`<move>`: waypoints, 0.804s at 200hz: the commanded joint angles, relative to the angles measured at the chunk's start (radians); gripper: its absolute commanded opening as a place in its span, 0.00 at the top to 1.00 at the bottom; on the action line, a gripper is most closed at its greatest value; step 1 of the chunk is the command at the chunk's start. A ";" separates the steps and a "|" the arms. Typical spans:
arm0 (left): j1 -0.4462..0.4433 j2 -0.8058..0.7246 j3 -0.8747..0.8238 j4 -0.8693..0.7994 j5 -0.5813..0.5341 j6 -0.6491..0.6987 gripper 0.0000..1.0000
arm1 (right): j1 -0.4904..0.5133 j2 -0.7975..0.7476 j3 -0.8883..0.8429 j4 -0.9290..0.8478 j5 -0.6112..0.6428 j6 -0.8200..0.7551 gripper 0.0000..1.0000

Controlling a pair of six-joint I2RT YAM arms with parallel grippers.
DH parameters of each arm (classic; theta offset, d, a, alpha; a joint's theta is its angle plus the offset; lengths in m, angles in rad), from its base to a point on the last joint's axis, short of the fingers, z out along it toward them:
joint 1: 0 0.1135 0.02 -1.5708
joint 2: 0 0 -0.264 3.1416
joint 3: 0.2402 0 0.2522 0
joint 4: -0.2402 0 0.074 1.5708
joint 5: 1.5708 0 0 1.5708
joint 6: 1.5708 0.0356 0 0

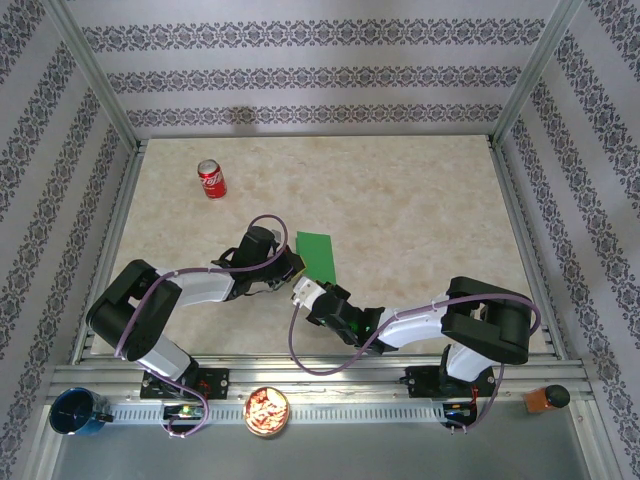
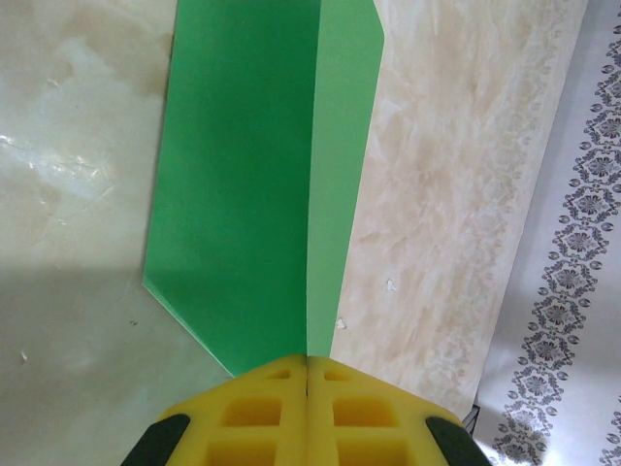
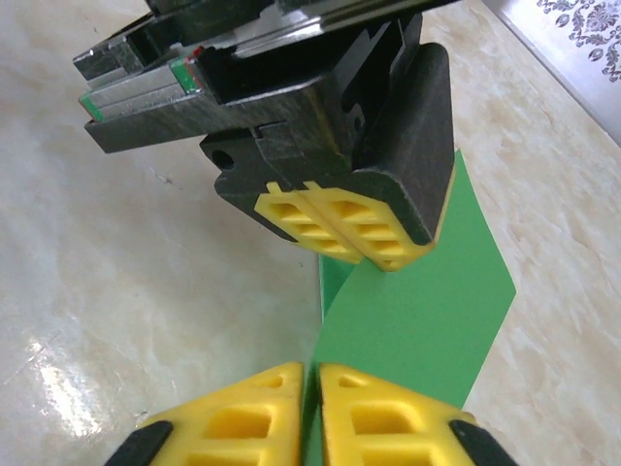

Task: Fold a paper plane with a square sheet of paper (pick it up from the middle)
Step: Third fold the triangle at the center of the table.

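Note:
The square sheet of paper [image 1: 318, 255] is bright green and folded along a long crease, with slanted corners at its ends. It lies mid-table and lifts at its near end. My left gripper [image 1: 292, 268] is shut on the near end of the crease [image 2: 308, 330], its yellow pads [image 2: 262, 408] pressed together. My right gripper [image 1: 305, 292] comes in from the near side, just below the left gripper [image 3: 374, 260]. Its jaws [image 3: 312, 369] stand almost together, with the paper's near edge [image 3: 427, 301] between them but not yet pinched.
A red soda can [image 1: 212, 179] stands at the far left of the table. Along the near rail sit a blue cup [image 1: 78, 412], a bowl of snacks [image 1: 267, 411] and an orange object [image 1: 545, 398]. Patterned walls and metal posts enclose the table.

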 commanded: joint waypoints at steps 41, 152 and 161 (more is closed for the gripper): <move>0.011 -0.033 -0.004 -0.038 -0.021 -0.005 1.00 | -0.007 -0.009 -0.018 0.018 0.007 0.057 0.98; 0.076 -0.267 0.128 -0.434 -0.138 0.286 0.61 | -0.235 -0.114 -0.016 -0.022 -0.690 0.410 1.00; 0.084 -0.256 0.158 -0.461 -0.119 0.320 0.62 | -0.253 -0.105 -0.006 -0.016 -0.746 0.455 1.00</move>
